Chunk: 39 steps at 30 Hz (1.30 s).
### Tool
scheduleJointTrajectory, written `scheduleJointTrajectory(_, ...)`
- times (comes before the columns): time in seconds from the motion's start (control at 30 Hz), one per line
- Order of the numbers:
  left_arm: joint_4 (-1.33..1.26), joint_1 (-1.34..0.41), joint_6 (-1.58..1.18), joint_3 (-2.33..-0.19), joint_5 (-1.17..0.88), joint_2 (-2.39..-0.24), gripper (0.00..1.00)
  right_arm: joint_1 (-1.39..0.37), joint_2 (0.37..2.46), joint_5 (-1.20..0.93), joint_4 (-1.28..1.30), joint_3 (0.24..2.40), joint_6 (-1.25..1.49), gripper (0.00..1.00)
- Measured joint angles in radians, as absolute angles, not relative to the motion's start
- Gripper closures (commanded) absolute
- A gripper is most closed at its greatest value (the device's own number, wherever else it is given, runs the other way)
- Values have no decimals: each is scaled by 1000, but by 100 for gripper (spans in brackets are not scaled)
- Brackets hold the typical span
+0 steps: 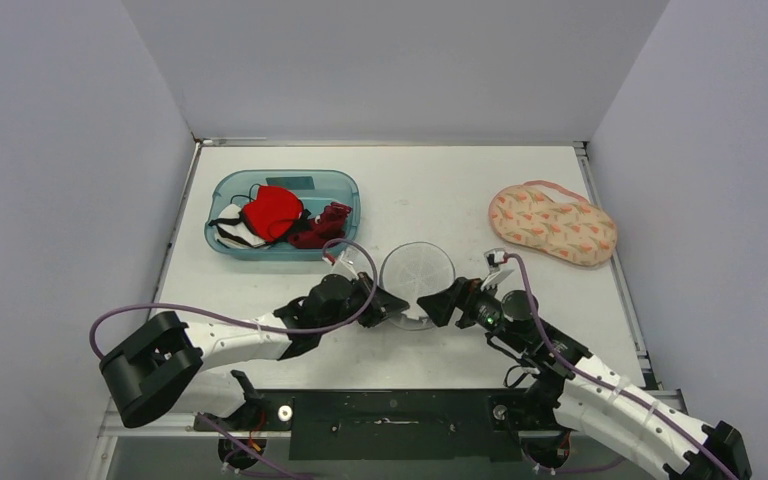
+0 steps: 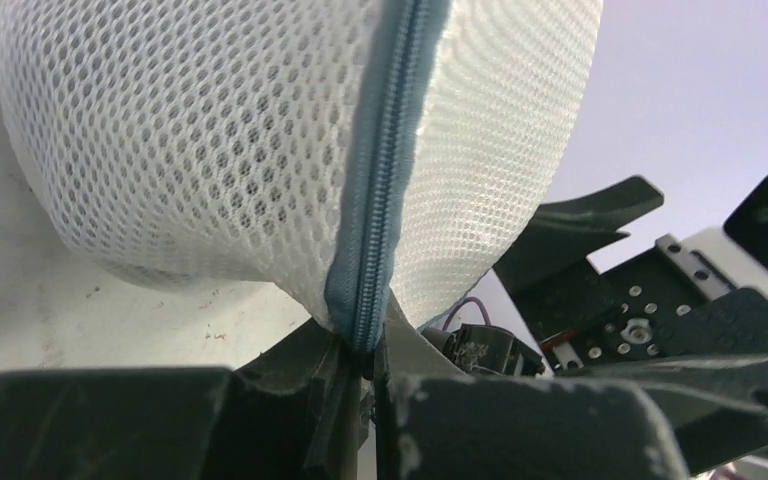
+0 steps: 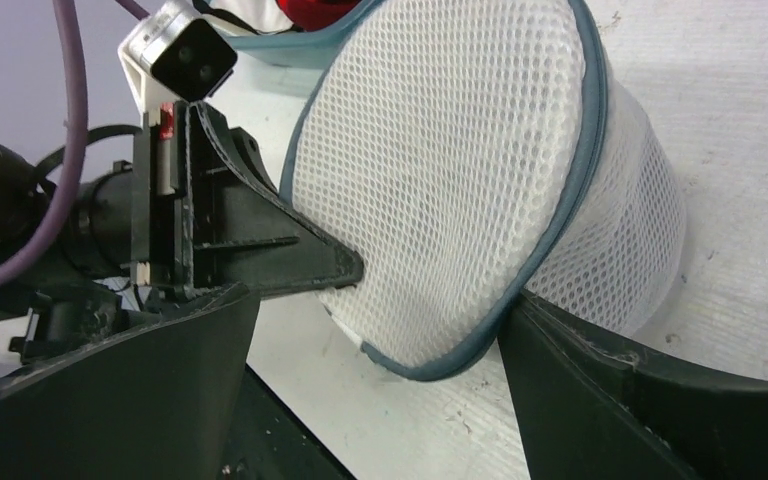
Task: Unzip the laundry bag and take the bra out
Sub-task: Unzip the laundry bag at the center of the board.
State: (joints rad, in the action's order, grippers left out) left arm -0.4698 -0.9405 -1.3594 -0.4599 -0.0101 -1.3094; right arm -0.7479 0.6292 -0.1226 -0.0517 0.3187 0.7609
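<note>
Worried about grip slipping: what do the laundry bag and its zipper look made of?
The laundry bag looks like white synthetic mesh, matte, with honeycomb holes. Its zipper seems grey-blue fabric tape with fine coil teeth, probably nylon.

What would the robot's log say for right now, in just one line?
left gripper: shut on zipper | right gripper: open, jaws either side of laundry bag | zipper: closed where visible

Overhead; two wrist close-ups on bag [image 1: 416,272]
</note>
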Motion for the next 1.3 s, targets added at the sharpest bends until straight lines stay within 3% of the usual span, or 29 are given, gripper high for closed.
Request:
scheduleJointTrajectory(0.23, -393, -922, -1411, -494, 17, -1293, 100, -781, 587, -74, -28, 290, 726, 0)
scheduleJointTrajectory(0.3, -383, -913, -1412, -494, 26, -1276, 100, -781, 571, -59, -6, 290, 718, 10)
scheduleJointTrajectory(0.4, -368, -900, -1412, -494, 40, -1250, 100, -781, 535, -27, 37, 291, 714, 10)
scheduleJointTrajectory(0.5, -351, -888, -1412, -494, 48, -1227, 100, -781, 510, -28, 45, 289, 715, 0)
scheduleJointTrajectory(0.7, -312, -865, -1422, -503, 40, -1218, 100, -784, 623, -144, -135, 243, 750, 36)
scheduleJointTrajectory(0.97, -233, -855, -1446, -545, 39, -1216, 100, -824, 784, -160, -300, 207, 794, 41)
scheduleJointTrajectory(1.3, -182, -855, -1454, -559, 44, -1205, 100, -869, 848, -28, -304, 250, 753, 48)
